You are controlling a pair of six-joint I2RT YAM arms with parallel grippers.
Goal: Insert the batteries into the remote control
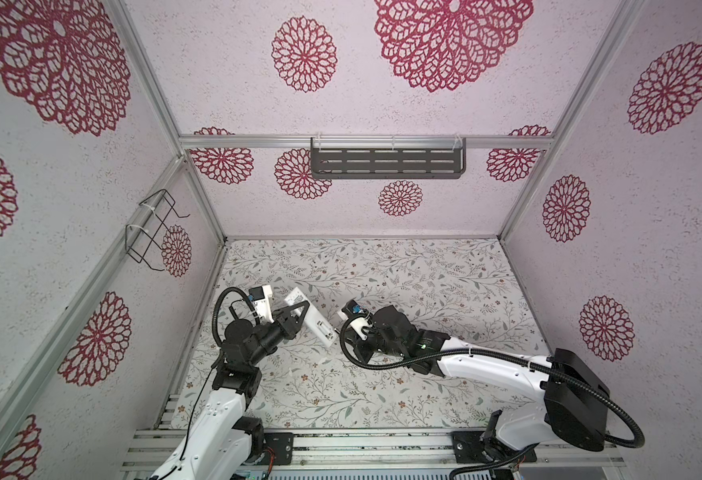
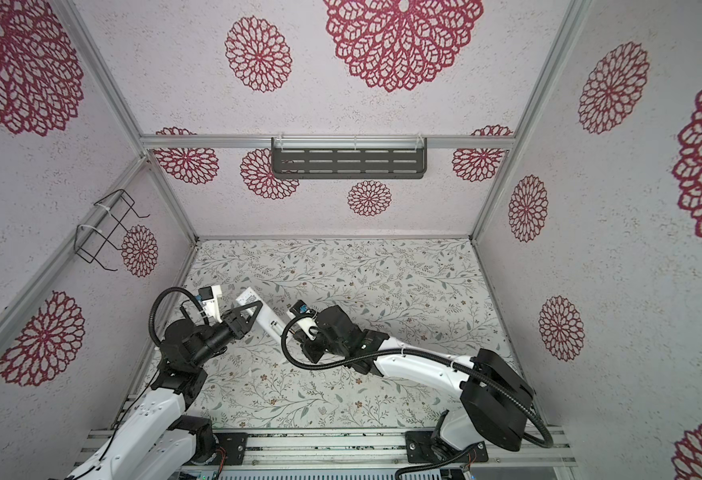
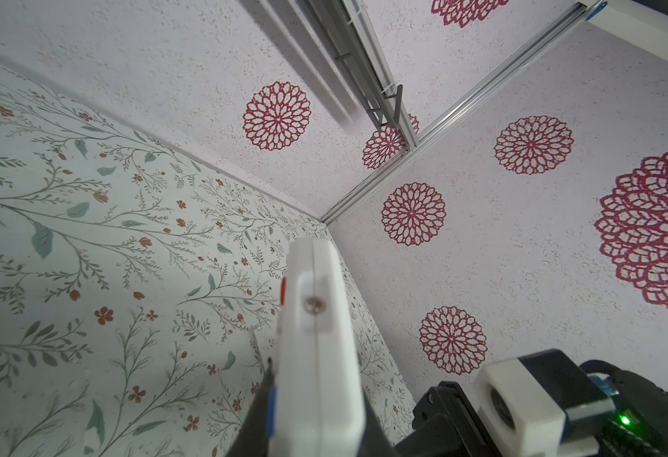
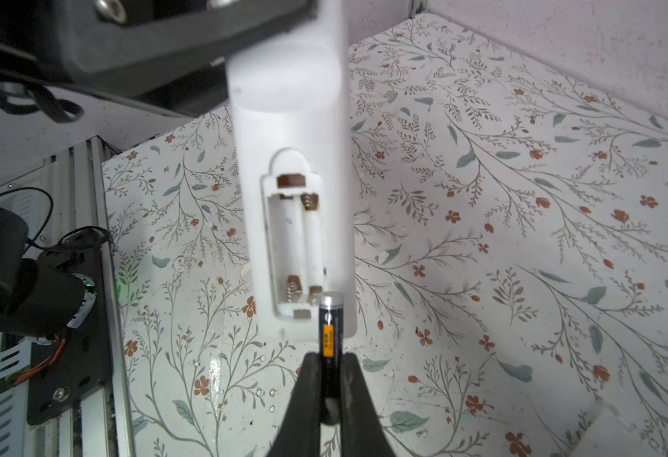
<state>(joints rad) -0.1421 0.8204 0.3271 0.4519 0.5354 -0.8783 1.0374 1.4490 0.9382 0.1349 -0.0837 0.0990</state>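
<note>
Right claw [image 4: 330, 358], clenched on a slim dark cylindrical battery [image 4: 330, 328] at the lip of the open bay [image 4: 295, 245] in the white plastic remote control bar [image 4: 289, 118] gripped aloft by the left claw [image 1: 304, 308], may jam it crooked against the spring contacts [image 4: 309, 201].

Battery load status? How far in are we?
Done: remote held off the table by the left gripper, compartment open, both slots empty. In hand: right gripper holds one battery, its tip at the compartment's end. Left: seat it, then a second one, not in view.
</note>
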